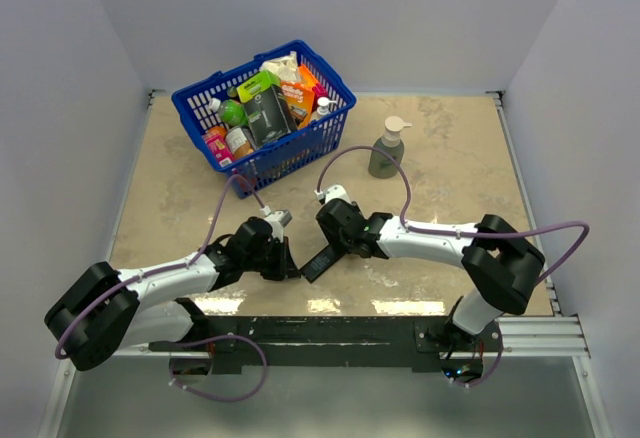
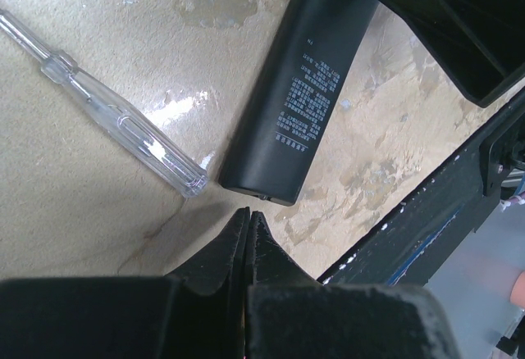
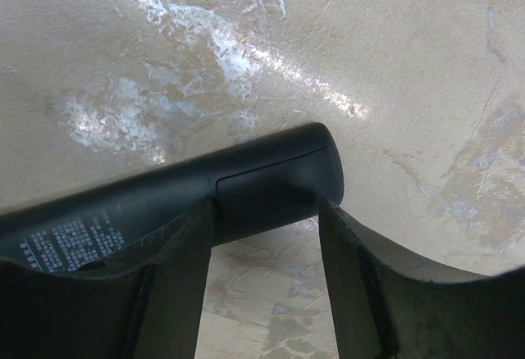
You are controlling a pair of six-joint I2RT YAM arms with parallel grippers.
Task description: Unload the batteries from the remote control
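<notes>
Remote control (image 2: 303, 97) is laid flat, label up. One end is seen just ahead of left gripper (image 2: 248, 215), fingers pressed together. Long axis is run across right gripper (image 3: 264, 207), fingers parted, nothing gripped.

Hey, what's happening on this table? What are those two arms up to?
Two robot arms are working on a black remote control lying printed side up on the table. The right hand is open, its fingertips set over the end with the battery cover, which looks still in place. The left hand is shut, its tip by the remote's other end, near a clear screwdriver. No batteries show yet.
</notes>
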